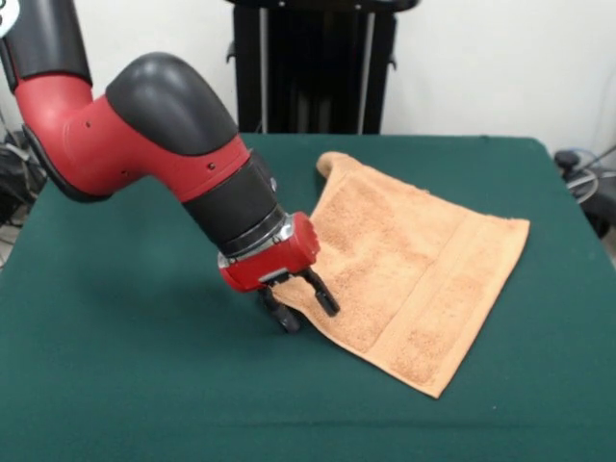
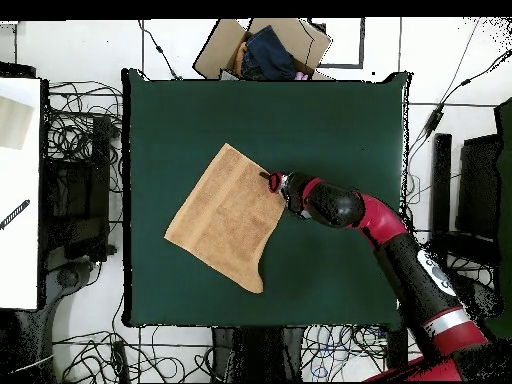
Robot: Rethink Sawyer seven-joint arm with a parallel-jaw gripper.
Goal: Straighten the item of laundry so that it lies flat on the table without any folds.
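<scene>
The item of laundry, a peach-orange towel (image 1: 414, 269), lies mostly spread on the green table (image 1: 115, 366), right of centre in the front view. Its far corner (image 1: 332, 164) is curled up and bunched. From overhead the towel (image 2: 225, 215) sits left of centre, tapering to a narrow tail near the robot's side. My gripper (image 1: 306, 306) is down at the towel's left edge, open, with one finger (image 1: 286, 318) on the felt side and the other (image 1: 325, 300) over the cloth. Overhead, the gripper (image 2: 272, 181) meets the towel's right edge.
A cardboard box (image 2: 265, 50) holding dark clothes sits beyond the table's far edge in the overhead view. A white surface (image 2: 18, 190) stands to the left, with cables around the table. A black stand (image 1: 313, 67) rises behind the table.
</scene>
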